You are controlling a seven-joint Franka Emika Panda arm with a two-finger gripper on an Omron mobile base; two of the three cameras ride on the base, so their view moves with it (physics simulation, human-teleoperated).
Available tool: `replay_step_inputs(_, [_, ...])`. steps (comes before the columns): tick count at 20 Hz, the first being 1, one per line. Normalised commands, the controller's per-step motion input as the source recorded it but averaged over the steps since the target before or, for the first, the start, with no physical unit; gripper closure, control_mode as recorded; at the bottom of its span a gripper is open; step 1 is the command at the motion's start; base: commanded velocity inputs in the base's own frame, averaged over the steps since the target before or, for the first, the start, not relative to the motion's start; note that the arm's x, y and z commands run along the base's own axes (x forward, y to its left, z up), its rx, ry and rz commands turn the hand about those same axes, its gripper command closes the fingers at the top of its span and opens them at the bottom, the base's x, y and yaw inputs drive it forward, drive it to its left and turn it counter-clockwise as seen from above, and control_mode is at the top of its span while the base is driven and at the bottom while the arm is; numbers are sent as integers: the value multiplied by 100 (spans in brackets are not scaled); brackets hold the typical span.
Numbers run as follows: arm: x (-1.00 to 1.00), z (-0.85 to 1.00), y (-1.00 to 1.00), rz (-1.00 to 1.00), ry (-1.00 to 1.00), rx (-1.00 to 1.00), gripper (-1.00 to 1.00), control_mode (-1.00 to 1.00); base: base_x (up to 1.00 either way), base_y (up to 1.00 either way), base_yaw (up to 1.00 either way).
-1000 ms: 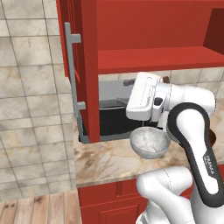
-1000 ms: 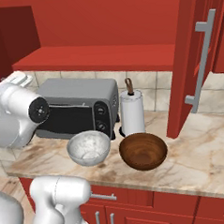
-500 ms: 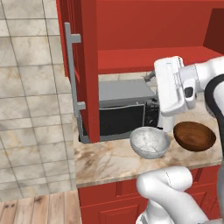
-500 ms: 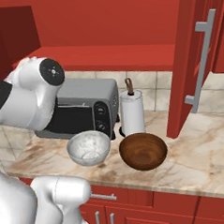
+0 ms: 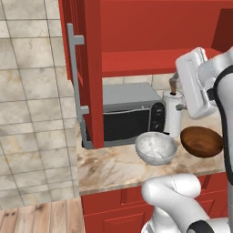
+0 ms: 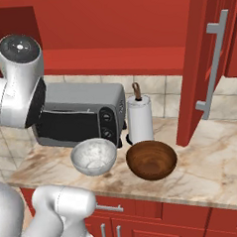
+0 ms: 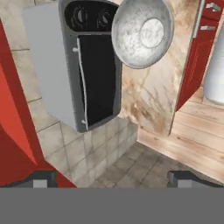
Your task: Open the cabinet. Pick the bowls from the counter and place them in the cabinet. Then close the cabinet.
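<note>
Both doors of the cabinet stand open: the left door (image 5: 84, 68), the right door (image 6: 199, 66), and between them the bare red shelf (image 6: 112, 59). On the counter (image 6: 212, 159) sits the marble-look bowl (image 6: 94, 155) (image 5: 155, 148), and to its right the wood-look bowl (image 6: 151, 159) (image 5: 201, 141). My white hand (image 5: 195, 84) hangs in front of the counter, below the shelf. In the hand view the gripper (image 7: 113, 179) is open and holds nothing. That view is rolled and looks down on the marble bowl (image 7: 142, 33) from well above.
A grey toaster oven (image 5: 127, 116) (image 7: 74, 65) stands behind the bowls under the shelf. Beside it is a paper-towel roll (image 6: 139, 118). The right door's grey bar handle (image 6: 214, 65) juts over the counter. Red base cabinets (image 6: 147, 223) lie below, and wood floor (image 7: 188, 144).
My hand has swung right and upward, back from the toaster oven. The gripper stays open. Both bowls and the doors have not moved.
</note>
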Motion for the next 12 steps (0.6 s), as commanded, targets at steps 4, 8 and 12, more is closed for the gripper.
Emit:
replay_step_inputs(4, [-1, -87, -58, -1, -18, -28, -100, -100, 0, 0, 0])
replay_step_inputs(8, [0, -64, -52, 7, -12, -6, -100, -100, 0, 0, 0])
replay_step_inputs(12, [3, -14, -36, 11, 0, -2, -100, -100, 0, 0, 0])
